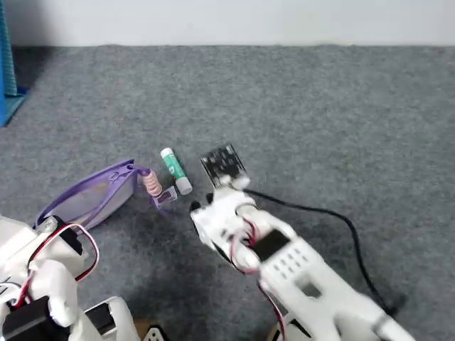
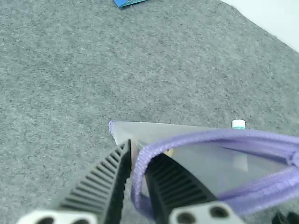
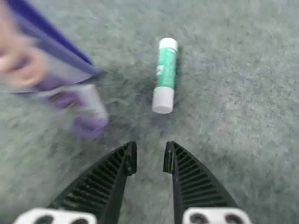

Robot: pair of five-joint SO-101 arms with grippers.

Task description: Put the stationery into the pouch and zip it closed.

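Left gripper [image 2: 140,156] we see clamped on the pouch [image 2: 210,163] rim; right gripper [image 3: 148,154] slightly parted, empty, near glue stick [image 3: 166,74] lying on carpet [image 3: 243,70] just beside pouch mouth.

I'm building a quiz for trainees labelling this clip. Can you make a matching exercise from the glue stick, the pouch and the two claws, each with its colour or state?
1 glue stick
2 pouch
3 left claw
4 right claw

A open, holding nothing
B clear, purple-edged
C shut on the pouch rim
D green, white cap

Pairs: 1-D, 2-B, 3-C, 4-A
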